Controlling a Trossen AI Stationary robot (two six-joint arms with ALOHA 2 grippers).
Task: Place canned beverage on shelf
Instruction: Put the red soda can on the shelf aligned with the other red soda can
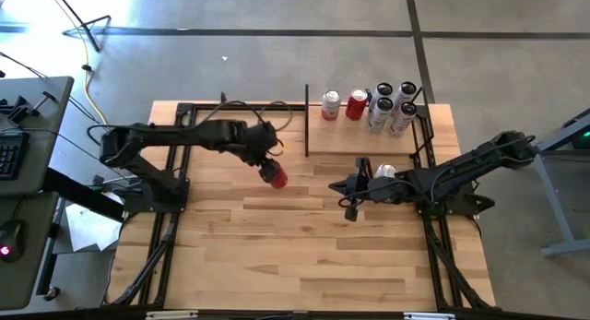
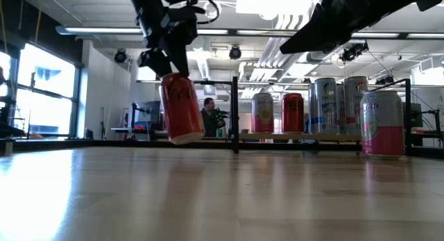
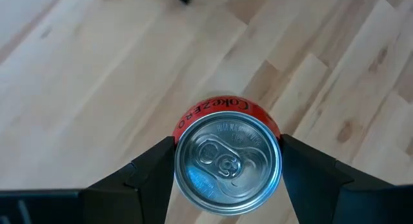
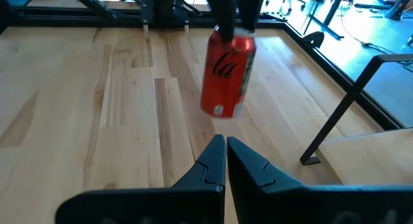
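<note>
Left gripper point(image 1: 270, 169) — jaws clamped on the sides of a red can point(image 1: 274, 176) near its top, the can tilted and lifted clear of the table point(image 1: 277, 255). At two o'clock from the can stood the shelf point(image 1: 369, 140) with its black upright plate point(image 1: 307, 122), carrying further cans point(image 1: 388, 107). Right gripper point(image 1: 351, 191) — fingers pressed together, high over the table beside a pink-and-white can point(image 1: 384, 171).

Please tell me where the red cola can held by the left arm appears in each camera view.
High: red cola can, left of centre, beside black upright plate.
Low: upper left, off the table; plate to its right.
Left wrist: bottom centre; no plate.
Right wrist: top centre; plate at right.
</note>
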